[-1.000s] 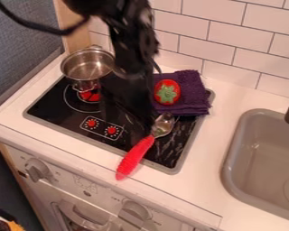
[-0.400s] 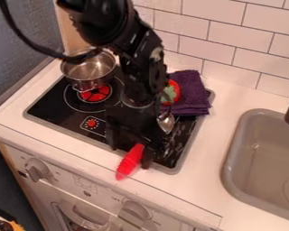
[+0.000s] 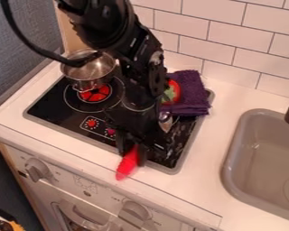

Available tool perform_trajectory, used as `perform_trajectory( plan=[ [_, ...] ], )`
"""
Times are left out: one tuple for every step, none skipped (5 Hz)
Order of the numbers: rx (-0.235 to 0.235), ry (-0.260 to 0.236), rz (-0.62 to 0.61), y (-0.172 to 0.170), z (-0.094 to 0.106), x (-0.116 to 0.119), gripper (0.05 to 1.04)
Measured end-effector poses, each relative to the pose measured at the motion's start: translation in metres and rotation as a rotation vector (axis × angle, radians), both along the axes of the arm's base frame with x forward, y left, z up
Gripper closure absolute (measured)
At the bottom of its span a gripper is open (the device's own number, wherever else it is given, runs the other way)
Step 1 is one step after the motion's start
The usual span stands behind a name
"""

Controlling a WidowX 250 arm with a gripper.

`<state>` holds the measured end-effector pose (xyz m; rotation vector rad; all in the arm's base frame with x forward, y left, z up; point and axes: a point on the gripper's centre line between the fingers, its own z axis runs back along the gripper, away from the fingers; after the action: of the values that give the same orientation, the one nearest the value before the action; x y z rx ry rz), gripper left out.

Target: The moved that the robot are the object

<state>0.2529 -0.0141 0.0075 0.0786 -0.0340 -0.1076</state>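
Currently, camera view: gripper (image 3: 131,159) closed on the spoon's red handle (image 3: 127,168); lift pending.
Fingers bear on both sides of the handle, upper part, with the handle's end free over the white counter (image 3: 201,194); the metal bowl (image 3: 165,122) lies on the cooktop (image 3: 58,107), just beside the purple towel (image 3: 194,98). The task wording is garbled; the spoon is judged the object, destination unspecified. Recommended: confirm a firm, even pinch, then raise straight up before any sideways travel. Risk noted: the grip sits well away from the bowl, which may droop or swing; lift slowly, clear of the towel and the tomato (image 3: 173,93), and lower bowl and handle level.
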Motion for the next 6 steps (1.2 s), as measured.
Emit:
perform_trajectory(
  plan=[
    [0.004, 0.001, 0.002, 0.001, 0.000, 0.000, 0.702],
    [0.003, 0.003, -0.004, 0.000, 0.000, -0.001, 0.702],
    [0.003, -0.037, -0.053, 0.001, 0.032, -0.002, 0.702],
    [-0.023, -0.060, -0.003, 0.018, 0.067, 0.008, 0.702],
    [-0.006, -0.053, 0.097, 0.051, 0.067, 0.027, 0.702],
    [0.037, -0.023, 0.137, 0.069, 0.044, 0.052, 0.702]
  ],
)
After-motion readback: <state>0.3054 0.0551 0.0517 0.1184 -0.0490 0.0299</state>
